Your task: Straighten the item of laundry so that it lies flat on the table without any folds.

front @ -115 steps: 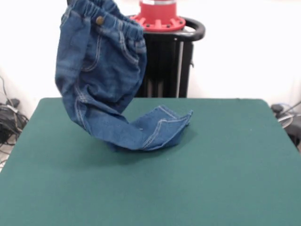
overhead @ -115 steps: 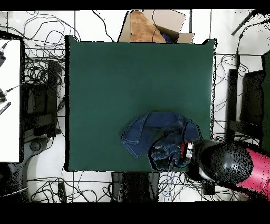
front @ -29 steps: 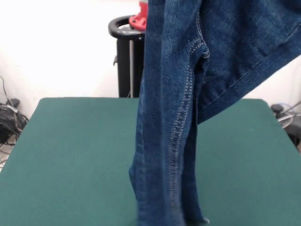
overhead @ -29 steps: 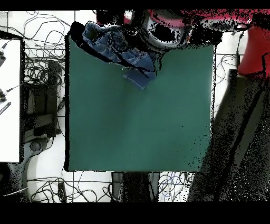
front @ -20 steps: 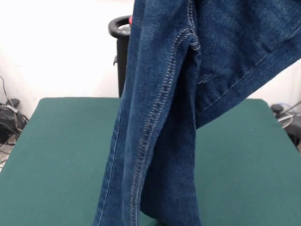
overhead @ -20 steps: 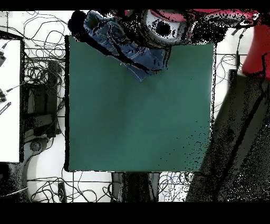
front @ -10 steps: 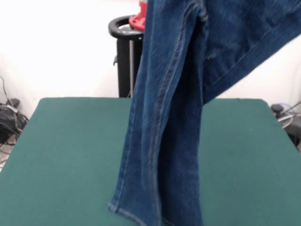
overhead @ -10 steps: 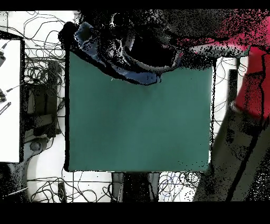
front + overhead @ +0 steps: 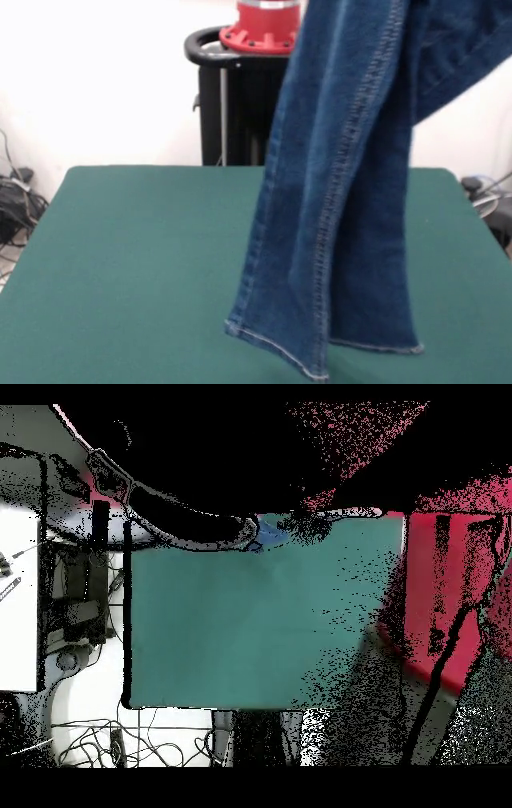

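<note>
The counter (image 9: 120, 264) is stretching out wide and green beneath everything, and the jeans (image 9: 344, 200) are hanging down over its near part, well in front of the pedestal (image 9: 256, 88). Both legs are dangling side by side, their hems hovering just above the felt or barely brushing it; I cannot tell which. My jaws are sitting above the top edge of the front view and are lost in the overhead one, but they are clamping the denim.

I am judging the main risk to be the legs. If I am lowering straight down, they are likely to pile and crease. Hanging this near the counter's front edge, the hems could also slide off it.
</note>
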Action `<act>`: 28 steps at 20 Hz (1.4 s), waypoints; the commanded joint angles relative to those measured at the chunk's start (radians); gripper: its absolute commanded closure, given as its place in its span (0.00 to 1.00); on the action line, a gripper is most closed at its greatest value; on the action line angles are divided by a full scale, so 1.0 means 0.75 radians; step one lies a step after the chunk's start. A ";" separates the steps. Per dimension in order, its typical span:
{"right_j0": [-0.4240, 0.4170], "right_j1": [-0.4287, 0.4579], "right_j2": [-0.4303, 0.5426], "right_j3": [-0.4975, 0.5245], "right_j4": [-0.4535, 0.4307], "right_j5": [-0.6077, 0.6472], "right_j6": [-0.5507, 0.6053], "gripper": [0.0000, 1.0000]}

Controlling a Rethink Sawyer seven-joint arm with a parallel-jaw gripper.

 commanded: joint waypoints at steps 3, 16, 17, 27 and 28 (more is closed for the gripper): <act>0.076 -0.164 -0.125 0.482 0.146 -0.190 0.298 1.00; 0.207 -0.271 -0.193 1.058 0.481 -0.708 0.260 1.00; 0.216 -0.279 -0.189 1.109 0.525 -0.763 0.238 1.00; 0.357 -0.348 -0.169 1.312 0.742 -1.070 0.241 1.00; 0.368 -0.353 -0.169 1.299 0.737 -1.056 0.264 1.00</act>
